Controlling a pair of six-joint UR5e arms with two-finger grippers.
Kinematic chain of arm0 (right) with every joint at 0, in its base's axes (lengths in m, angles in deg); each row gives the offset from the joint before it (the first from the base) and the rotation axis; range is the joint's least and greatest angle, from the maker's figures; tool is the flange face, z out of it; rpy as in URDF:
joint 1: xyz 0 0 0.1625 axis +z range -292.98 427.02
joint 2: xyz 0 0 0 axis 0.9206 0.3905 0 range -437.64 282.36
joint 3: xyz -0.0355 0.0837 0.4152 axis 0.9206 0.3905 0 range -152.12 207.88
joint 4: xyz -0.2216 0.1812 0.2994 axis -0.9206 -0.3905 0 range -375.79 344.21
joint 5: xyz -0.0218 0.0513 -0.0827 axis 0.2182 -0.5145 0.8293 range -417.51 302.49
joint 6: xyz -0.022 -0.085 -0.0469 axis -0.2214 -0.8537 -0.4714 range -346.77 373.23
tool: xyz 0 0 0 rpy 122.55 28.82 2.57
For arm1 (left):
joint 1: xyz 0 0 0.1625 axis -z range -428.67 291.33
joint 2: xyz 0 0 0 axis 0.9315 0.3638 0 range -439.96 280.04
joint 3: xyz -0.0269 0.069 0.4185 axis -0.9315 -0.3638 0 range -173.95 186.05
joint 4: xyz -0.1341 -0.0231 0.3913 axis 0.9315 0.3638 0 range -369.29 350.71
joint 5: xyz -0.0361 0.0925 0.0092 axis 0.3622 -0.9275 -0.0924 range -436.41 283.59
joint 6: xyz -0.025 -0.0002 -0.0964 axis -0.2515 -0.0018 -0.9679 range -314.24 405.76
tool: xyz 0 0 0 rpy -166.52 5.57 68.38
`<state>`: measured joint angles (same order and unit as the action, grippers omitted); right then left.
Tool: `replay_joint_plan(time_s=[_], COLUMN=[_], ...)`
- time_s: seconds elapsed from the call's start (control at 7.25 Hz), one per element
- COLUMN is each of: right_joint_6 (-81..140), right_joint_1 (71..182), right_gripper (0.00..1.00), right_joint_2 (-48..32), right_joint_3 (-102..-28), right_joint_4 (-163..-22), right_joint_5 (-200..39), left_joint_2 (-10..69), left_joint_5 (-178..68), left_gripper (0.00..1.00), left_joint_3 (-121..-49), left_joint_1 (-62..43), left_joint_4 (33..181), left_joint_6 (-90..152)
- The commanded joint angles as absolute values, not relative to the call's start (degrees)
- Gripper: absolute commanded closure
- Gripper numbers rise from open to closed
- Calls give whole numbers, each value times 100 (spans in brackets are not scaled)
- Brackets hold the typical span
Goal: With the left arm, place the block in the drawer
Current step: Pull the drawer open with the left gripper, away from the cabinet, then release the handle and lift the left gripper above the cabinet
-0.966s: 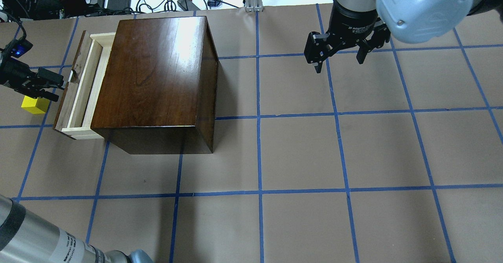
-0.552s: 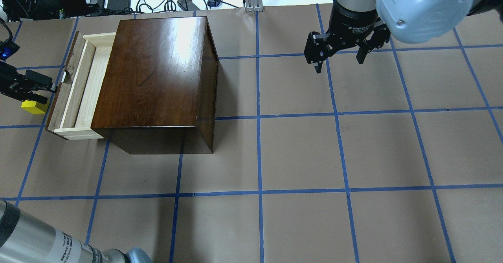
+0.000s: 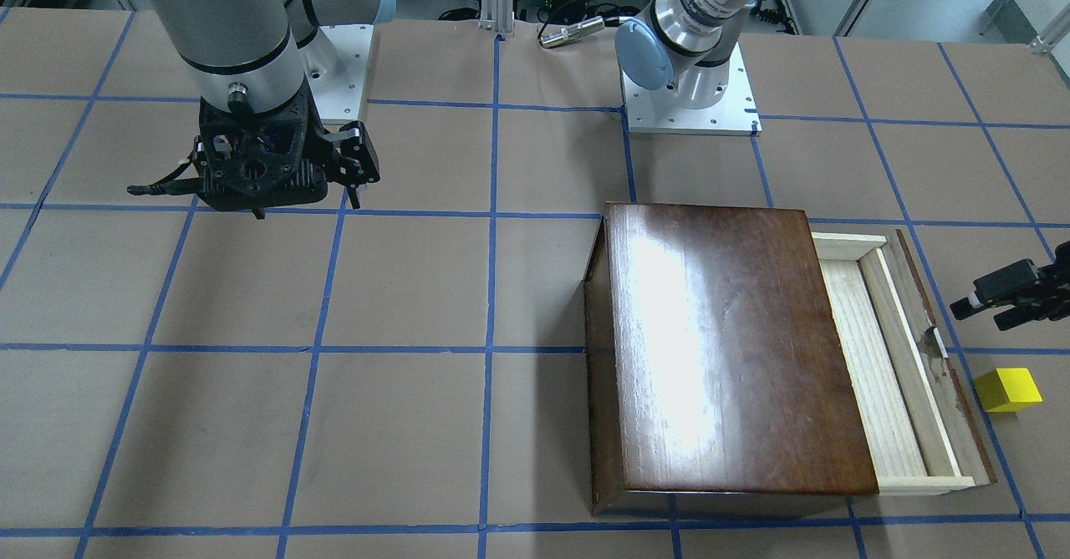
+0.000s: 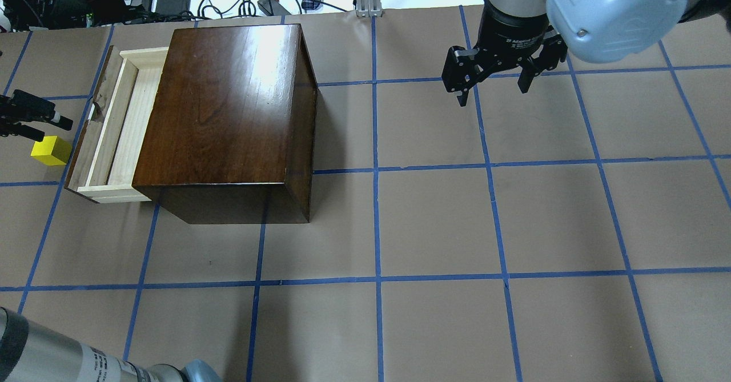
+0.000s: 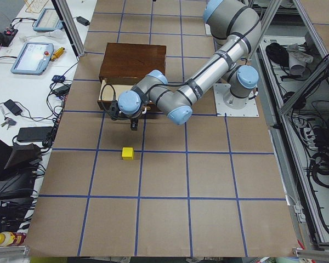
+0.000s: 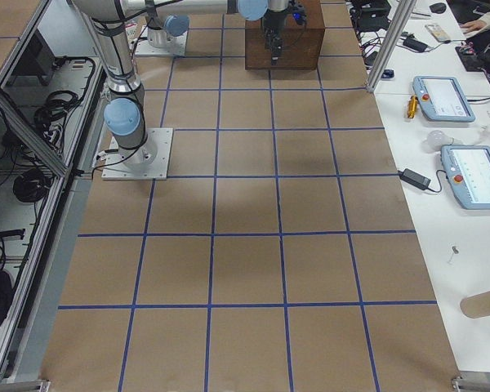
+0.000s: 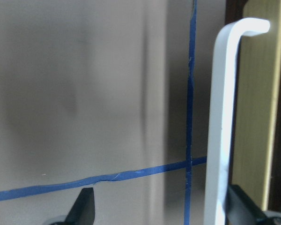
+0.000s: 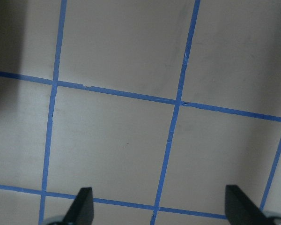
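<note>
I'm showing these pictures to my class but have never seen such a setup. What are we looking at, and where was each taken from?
Two robot arms stand at a paper-covered table marked with blue tape. The pictures come from above, across the table, both table ends, and a camera on each wrist. On the table sits a dark wooden box with its drawer partly open; a small yellow block lies outside the drawer's front. The left gripper hovers open near the block; the right gripper hangs open far away. Neither holds anything.
</note>
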<state>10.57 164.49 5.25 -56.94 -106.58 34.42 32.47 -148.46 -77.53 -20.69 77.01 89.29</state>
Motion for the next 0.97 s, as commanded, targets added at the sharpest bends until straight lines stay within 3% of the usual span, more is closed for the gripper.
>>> replay_joint_plan(time_s=[0.0, 0.55, 0.83], right_joint_6=[1060, 1051, 1051], right_joint_1=[16449, 16449, 16449], right_gripper=[0, 0, 0], right_joint_2=[524, 524, 524], right_joint_3=[-5694, -5694, -5694], right_joint_4=[-10658, -10658, -10658], right_joint_5=[3442, 3442, 3442], left_joint_2=[2545, 1120, 847], left_joint_5=[-15206, -15718, -15762], left_gripper=[0, 0, 0], left_joint_3=[-7771, -7955, -7964], left_joint_1=[-2050, -1902, -1055], left_joint_4=[8157, 8914, 8933], left_joint_6=[8926, 8796, 7676])
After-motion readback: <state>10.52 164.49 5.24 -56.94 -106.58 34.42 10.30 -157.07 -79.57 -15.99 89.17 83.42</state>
